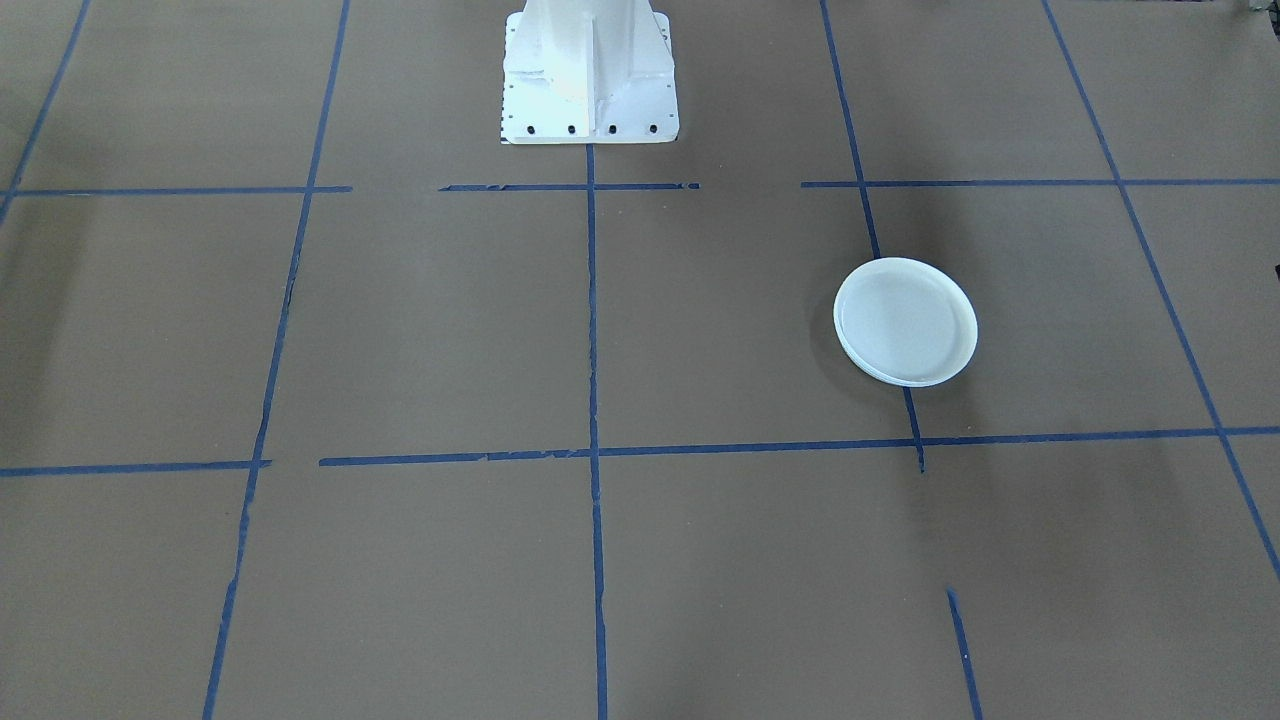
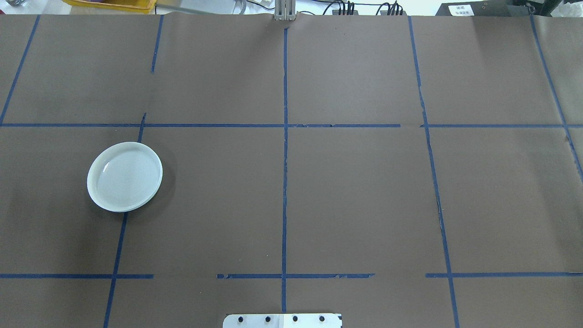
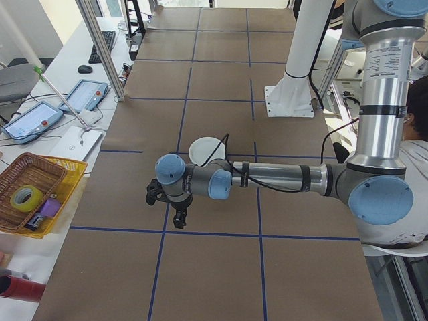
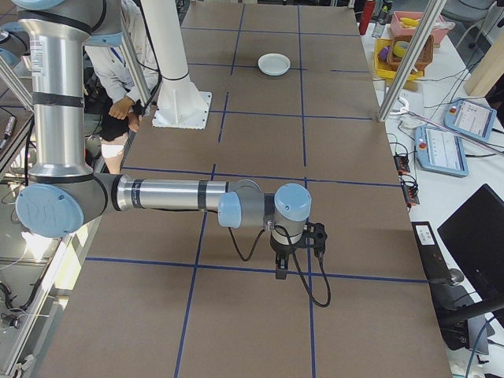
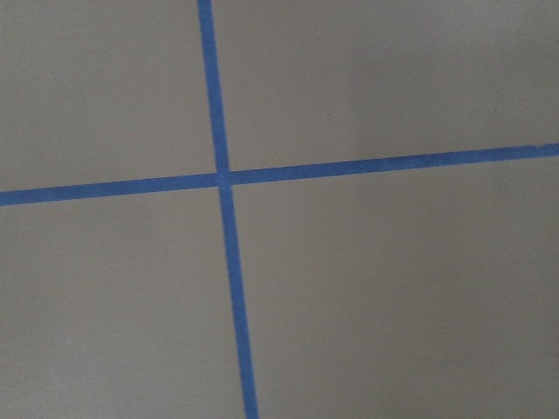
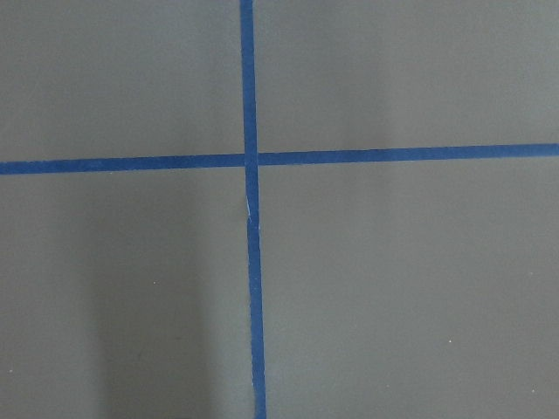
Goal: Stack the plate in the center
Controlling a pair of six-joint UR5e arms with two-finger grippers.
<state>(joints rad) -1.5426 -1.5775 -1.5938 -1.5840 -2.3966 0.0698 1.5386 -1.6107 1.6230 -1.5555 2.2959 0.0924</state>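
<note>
In the overhead view the pale plate (image 2: 125, 176) lies alone at middle left of the tabletop (image 2: 355, 191), across a tape line, well short of the middle. To do this well, the near arm should catch its thin rim squarely. Only the side views show the left gripper (image 3: 179, 217) and right gripper (image 4: 281, 266); how far open either stands I cannot tell.

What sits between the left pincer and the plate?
Nothing: in the exterior left view only bare brown table with blue tape lines separates the left pincer from the plate.
</note>
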